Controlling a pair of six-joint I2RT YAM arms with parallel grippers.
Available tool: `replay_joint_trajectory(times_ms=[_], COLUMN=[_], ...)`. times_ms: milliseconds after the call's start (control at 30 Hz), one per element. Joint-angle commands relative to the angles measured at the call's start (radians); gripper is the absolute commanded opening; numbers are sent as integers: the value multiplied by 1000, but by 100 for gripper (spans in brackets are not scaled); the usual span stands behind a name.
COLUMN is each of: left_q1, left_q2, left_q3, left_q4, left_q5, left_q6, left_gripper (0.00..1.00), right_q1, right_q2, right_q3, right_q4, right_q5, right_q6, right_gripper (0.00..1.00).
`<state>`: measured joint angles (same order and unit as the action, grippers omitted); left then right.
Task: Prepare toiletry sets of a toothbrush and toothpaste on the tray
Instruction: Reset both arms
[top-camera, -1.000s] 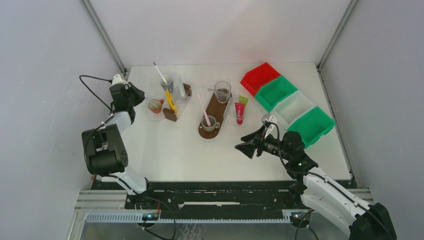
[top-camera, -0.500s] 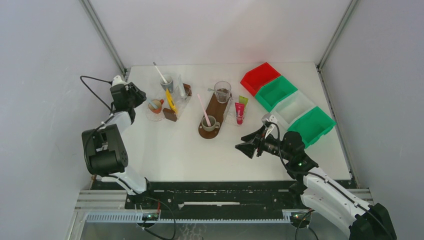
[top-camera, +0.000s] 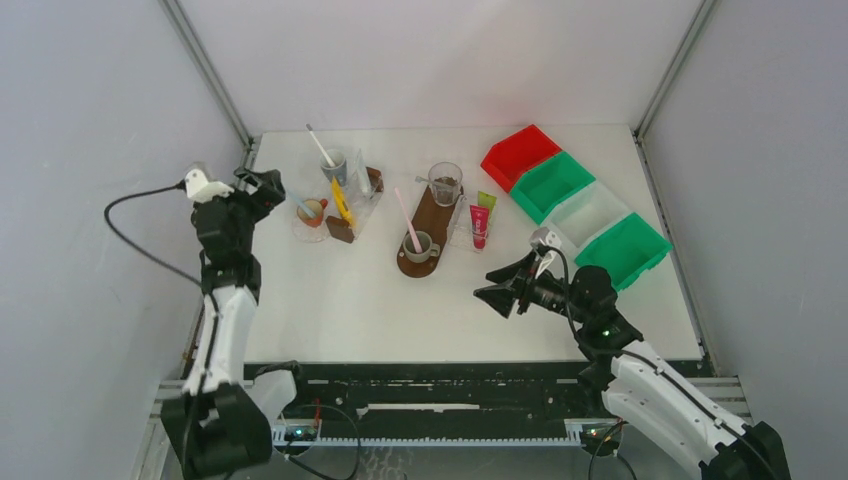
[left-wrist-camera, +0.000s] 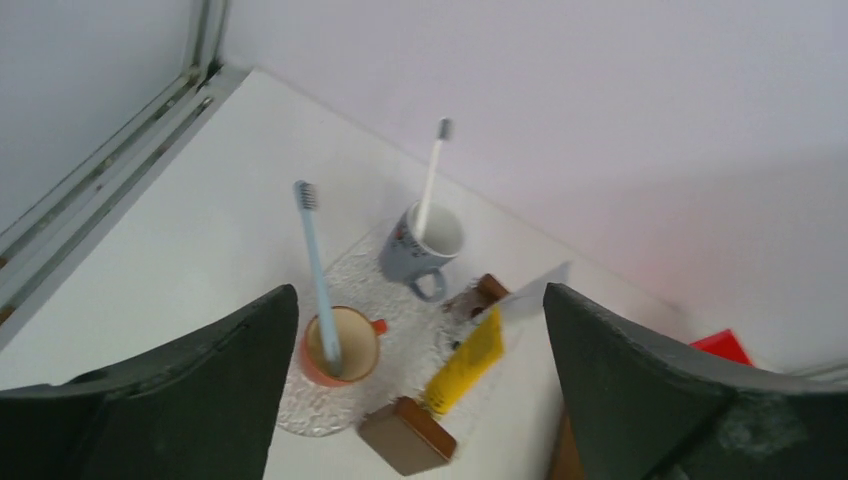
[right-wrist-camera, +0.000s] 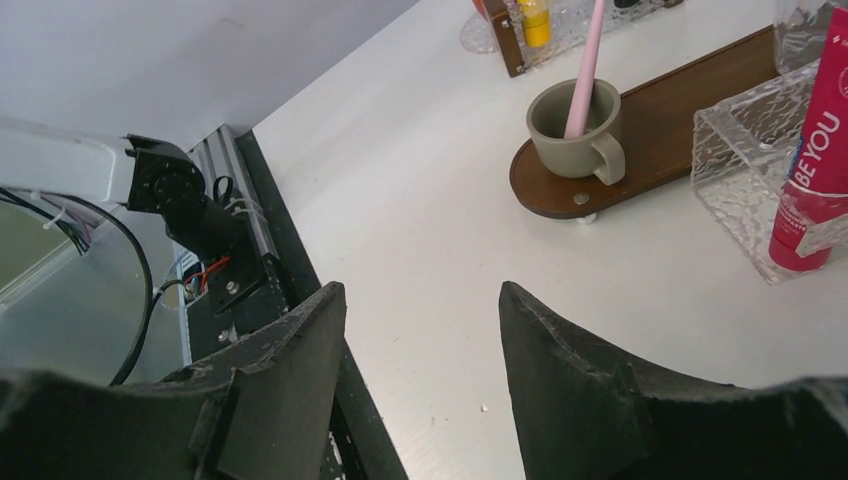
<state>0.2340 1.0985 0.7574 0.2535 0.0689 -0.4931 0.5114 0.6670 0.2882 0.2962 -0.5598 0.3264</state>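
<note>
pink-red toothpaste (right-wrist-camera: 815, 170) reads "be you"; print on mug (left-wrist-camera: 420, 250) too blurred.

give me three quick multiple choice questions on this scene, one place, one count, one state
1. The pink toothbrush stands in: A) the grey mug on the wooden tray B) the orange cup C) a bin
2. How many bins in the row: A) two B) four C) six
3. The left end effector is: A) open and empty B) shut on a toothbrush C) shut on a tube
Answers: 1 A, handle rises from that mug; 2 B, red, green, white, green; 3 A, fingers apart, nothing between.
</note>
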Motion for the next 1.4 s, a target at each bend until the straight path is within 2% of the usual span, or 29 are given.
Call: replay_joint_trajectory(times_ms=[0, 133, 267, 367, 433, 600, 733, 867, 1033, 1167, 1233, 1367], left_q1=[-3, -4, -9, -64, -163, -495, -647, -671, -671, -682, -700, -781], left_q2=[-222, -389, -473, -526, -567, -592, -537, -475, -405, -312, -273, -198], left_q3=[-122, -180, -185, -161, -151, -116, -86, -80, -71, 61, 131, 262], left_q4=[27, 37, 63, 40, 13, -67, -66, -7, 138, 104, 73, -27], left_q5=[81, 241, 470, 536, 497, 285, 203, 204, 170, 187, 187, 142], left_q6=[-122, -230, -315, -318, -275, -85, 3, 25, 8, 62, 120, 289], left_gripper=[100, 100, 100, 100, 100, 100, 100, 100, 100, 100, 100, 100], right_q1=[-13, -12, -5, 7, 18, 40, 48, 51, 53, 41, 27, -42], right_q2=[-55, -107, -163, -179, -172, -104, -38, 25, 85, 105, 100, 106], right_q3=[18, 66, 125, 189, 238, 399, 532, 630, 692, 699, 686, 681], right_q4=[-55, -147, -247, -313, -352, -457, -523, -538, -502, -461, -433, -391], right_q5=[11, 28, 69, 114, 147, 230, 303, 378, 418, 457, 501, 461], right_q6=[-30, -42, -62, -83, -99, -165, -225, -256, -264, -219, -177, -157], right_gripper=[66, 66, 66, 67, 68, 76, 84, 99, 100, 100, 100, 100])
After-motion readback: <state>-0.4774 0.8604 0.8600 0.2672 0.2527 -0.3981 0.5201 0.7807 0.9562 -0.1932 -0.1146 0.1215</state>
